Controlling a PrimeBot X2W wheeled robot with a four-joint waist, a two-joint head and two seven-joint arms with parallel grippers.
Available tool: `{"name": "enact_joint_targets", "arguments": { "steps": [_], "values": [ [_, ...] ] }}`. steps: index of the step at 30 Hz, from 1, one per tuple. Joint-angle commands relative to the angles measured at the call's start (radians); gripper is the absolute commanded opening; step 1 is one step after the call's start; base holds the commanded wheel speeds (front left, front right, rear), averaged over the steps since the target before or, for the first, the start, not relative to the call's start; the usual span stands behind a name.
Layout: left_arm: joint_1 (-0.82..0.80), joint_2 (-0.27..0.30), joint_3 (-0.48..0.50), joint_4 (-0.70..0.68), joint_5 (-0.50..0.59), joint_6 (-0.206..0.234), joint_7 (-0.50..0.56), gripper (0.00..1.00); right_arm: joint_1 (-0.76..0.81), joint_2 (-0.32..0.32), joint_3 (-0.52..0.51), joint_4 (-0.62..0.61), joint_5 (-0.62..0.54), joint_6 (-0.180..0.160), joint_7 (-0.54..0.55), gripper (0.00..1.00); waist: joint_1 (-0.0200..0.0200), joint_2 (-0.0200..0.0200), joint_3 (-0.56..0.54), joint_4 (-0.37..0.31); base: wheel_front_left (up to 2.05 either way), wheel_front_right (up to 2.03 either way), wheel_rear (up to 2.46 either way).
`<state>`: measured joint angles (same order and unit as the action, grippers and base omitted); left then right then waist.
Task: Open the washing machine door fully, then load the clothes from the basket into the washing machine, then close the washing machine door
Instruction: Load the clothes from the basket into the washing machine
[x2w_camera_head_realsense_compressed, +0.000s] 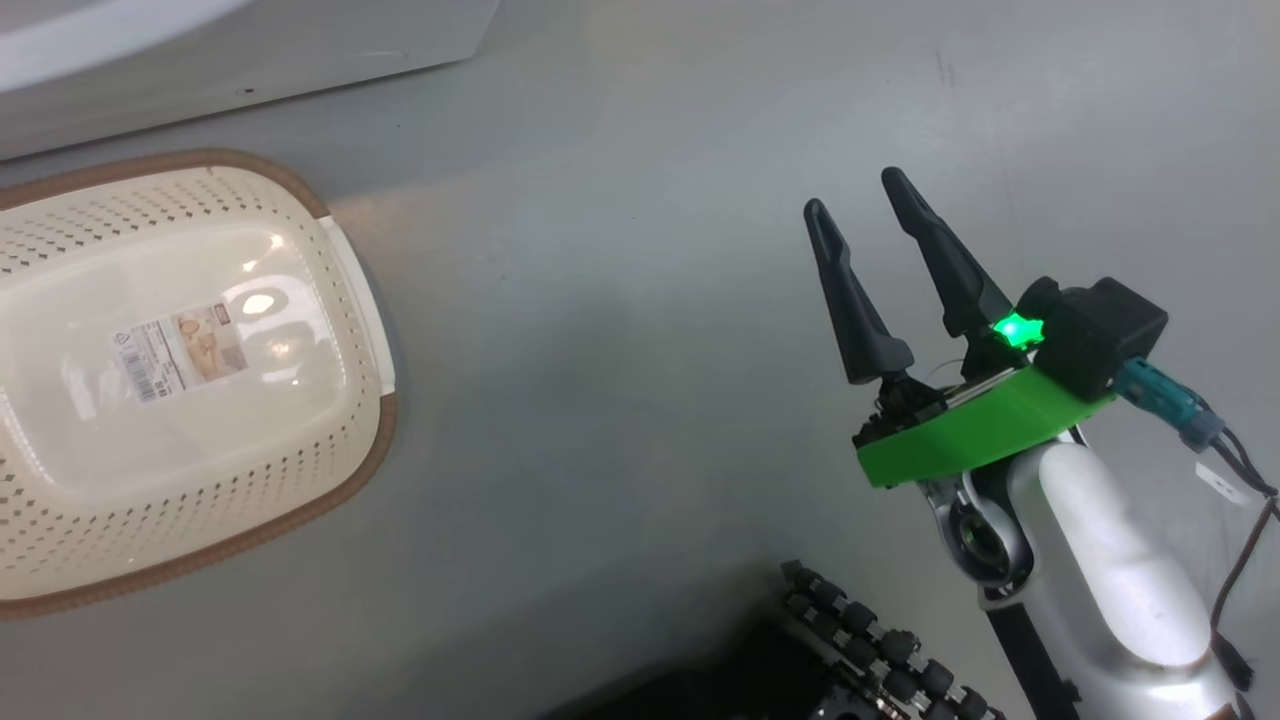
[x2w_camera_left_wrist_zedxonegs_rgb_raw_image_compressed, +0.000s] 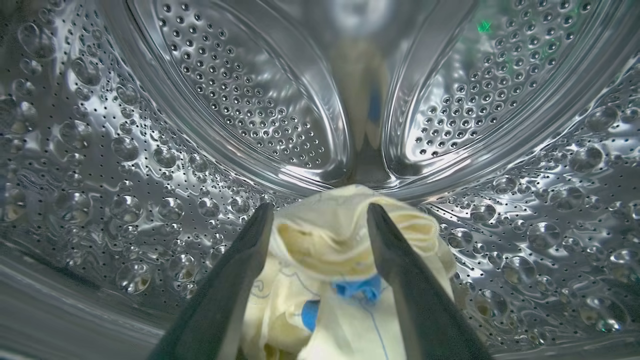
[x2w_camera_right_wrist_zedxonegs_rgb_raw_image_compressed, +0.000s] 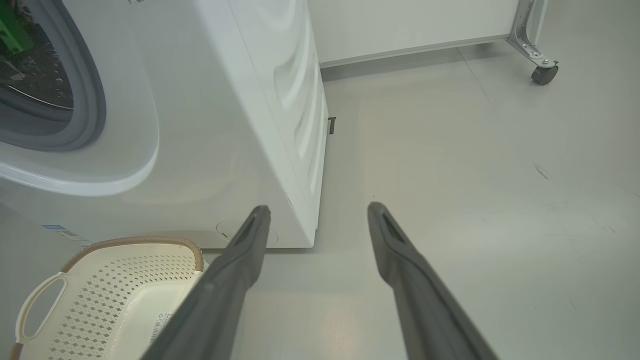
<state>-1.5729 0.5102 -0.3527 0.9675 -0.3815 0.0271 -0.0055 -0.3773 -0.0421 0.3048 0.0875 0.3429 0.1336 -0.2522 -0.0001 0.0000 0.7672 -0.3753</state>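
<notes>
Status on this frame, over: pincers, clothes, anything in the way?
Left pincer open inside the drum, clothes lying between its fingers. Right pincer open, above the floor. Basket looks empty. No obstruction seen.

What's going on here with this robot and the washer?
The robot is loading laundry. Its left tool is inside the drum, open, with a pale yellow garment between its fingers. The basket on the floor looks empty, as far as it shows. The right tool hangs open over the floor, holding nothing.
</notes>
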Motion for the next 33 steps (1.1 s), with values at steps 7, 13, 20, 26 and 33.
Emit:
{"name": "enact_joint_targets", "arguments": {
  "steps": [7,13,20,26,33],
  "values": [
    [0.003,-0.008,0.004,-0.015,-0.016,0.012,-0.043,1.0,0.013,-0.008,-0.027,-0.026,-0.014,-0.003,-0.009,1.0,0.0001,0.0,-0.026,0.035,0.0,0.0,0.0],
    [0.108,-0.045,-0.001,-0.042,-0.03,0.031,-0.115,1.0,0.025,-0.008,-0.062,-0.04,-0.035,-0.003,-0.009,1.0,0.0001,0.0,-0.071,0.077,0.0,0.0,0.0],
    [0.298,-0.077,0.019,-0.162,-0.074,0.059,-0.198,1.0,0.058,-0.008,-0.108,-0.045,-0.071,-0.003,-0.009,1.0,0.0001,0.0,-0.128,0.125,0.0,0.0,0.0],
    [0.518,-0.099,0.045,-0.347,-0.109,0.113,-0.233,1.0,0.093,-0.008,-0.148,-0.047,-0.103,-0.003,-0.009,1.0,0.0001,0.0,-0.186,0.167,0.0,0.0,0.0],
    [0.796,-0.117,0.048,-0.597,-0.091,0.213,-0.25,1.0,0.126,-0.008,-0.18,-0.05,-0.144,-0.003,-0.01,1.0,0.0001,0.0,-0.256,0.213,0.0,0.0,0.0]
  ]
}}
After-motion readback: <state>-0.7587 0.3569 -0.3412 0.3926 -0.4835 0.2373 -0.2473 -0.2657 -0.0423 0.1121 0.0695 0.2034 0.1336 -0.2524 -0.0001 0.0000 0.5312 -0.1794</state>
